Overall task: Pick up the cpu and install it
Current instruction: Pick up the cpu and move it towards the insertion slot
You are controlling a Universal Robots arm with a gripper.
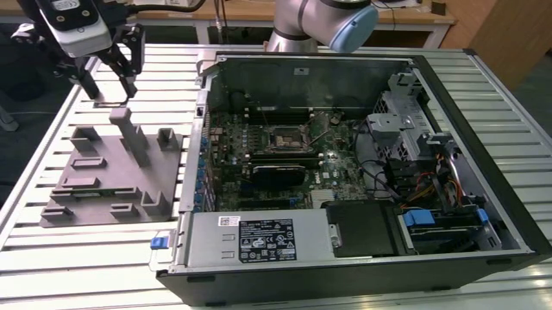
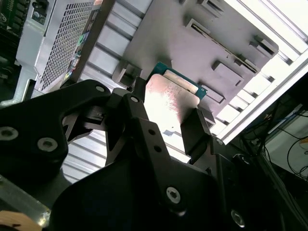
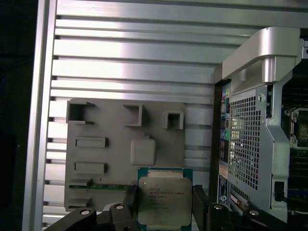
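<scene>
The cpu (image 3: 164, 199), a flat square chip with a silver metal top and a green rim, sits between my gripper's (image 3: 164, 204) two black fingers, which are shut on its opposite edges. In the second wrist view the cpu (image 2: 171, 96) shines between the fingers, and my gripper (image 2: 168, 113) holds it over the grey moulded tray (image 2: 192, 43). From the exterior view my gripper (image 1: 111, 98) hangs at the far left, just above the tray (image 1: 103, 174), with the cpu (image 1: 110, 103) seen as a thin plate between the fingertips. The dark socket (image 1: 285, 137) lies on the motherboard inside the open computer case.
The open computer case (image 1: 483, 213) fills the exterior view's right, with a power supply (image 1: 258, 236) at the front and drive bays and cables on the right. Tray posts (image 1: 129, 132) rise under the gripper. The slatted metal table (image 1: 52, 258) runs all around.
</scene>
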